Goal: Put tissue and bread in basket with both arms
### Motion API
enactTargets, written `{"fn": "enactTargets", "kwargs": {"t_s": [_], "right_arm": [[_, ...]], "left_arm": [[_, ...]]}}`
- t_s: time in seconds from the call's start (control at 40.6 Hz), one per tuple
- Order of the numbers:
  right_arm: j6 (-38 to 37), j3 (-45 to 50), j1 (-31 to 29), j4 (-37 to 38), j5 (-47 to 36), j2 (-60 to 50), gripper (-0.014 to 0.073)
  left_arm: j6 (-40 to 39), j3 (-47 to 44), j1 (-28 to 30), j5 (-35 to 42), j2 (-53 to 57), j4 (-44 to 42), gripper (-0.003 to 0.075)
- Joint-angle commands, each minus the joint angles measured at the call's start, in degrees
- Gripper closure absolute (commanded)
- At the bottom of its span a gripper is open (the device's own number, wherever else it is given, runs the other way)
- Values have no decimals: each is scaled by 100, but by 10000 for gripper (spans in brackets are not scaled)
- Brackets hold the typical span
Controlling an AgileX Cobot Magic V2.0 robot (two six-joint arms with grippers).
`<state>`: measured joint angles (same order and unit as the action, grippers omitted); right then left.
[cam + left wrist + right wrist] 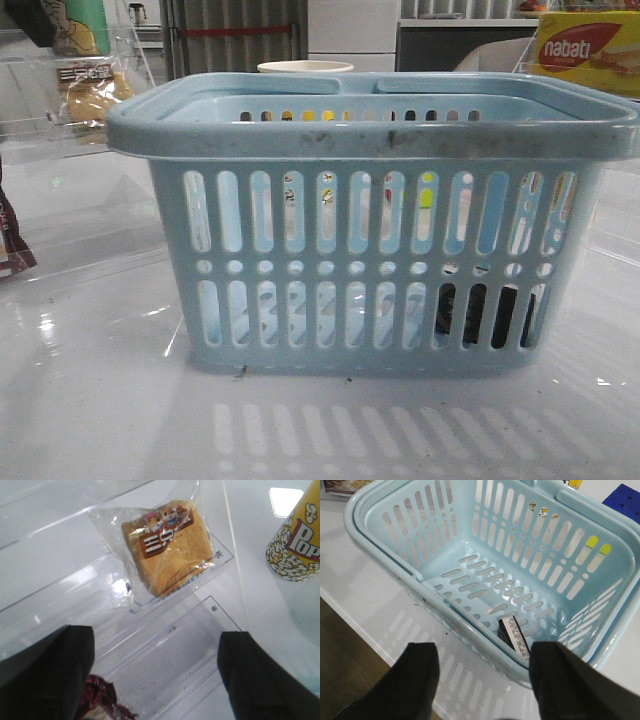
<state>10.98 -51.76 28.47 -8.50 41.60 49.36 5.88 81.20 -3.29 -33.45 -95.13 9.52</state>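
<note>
The light-blue basket (375,250) stands in the middle of the table and also shows in the right wrist view (395,565). The blackish tissue pack (514,636) lies inside it against one wall; it shows dark through the slots (480,315). The bread (167,547), golden in a clear bag with a dark label, lies on a clear acrylic shelf at the far left (90,95). My left gripper (155,675) is open and empty, above the shelf and short of the bread. My right gripper (482,680) is open and empty, above the basket's rim. Only the left gripper shows in the front view.
A yellow popcorn cup (297,545) stands beside the acrylic shelf (200,645). A dark brown-red wrapper (100,700) lies near my left fingers and shows at the table's left edge (10,250). A nabati box (585,50) is at the back right. The table's edge (350,620) runs near the basket.
</note>
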Motion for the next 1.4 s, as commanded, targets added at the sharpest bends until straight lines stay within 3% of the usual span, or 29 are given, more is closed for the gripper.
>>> {"fn": "enactTargets", "kwargs": {"t_s": [0.0, 0.468, 0.887, 1.379], "right_arm": [[59, -158, 5, -61, -420, -44, 87], [59, -158, 5, -61, -420, -44, 87], [59, -158, 5, -61, -426, -44, 87], [59, -158, 5, -61, -426, -44, 87]], "left_arm": [[274, 604, -23, 254, -202, 389, 150], [798, 1884, 293, -31, -1555, 966, 150], [2058, 2267, 318, 6, -2037, 2539, 174], [2047, 2267, 533, -672, -1902, 2662, 582]]}}
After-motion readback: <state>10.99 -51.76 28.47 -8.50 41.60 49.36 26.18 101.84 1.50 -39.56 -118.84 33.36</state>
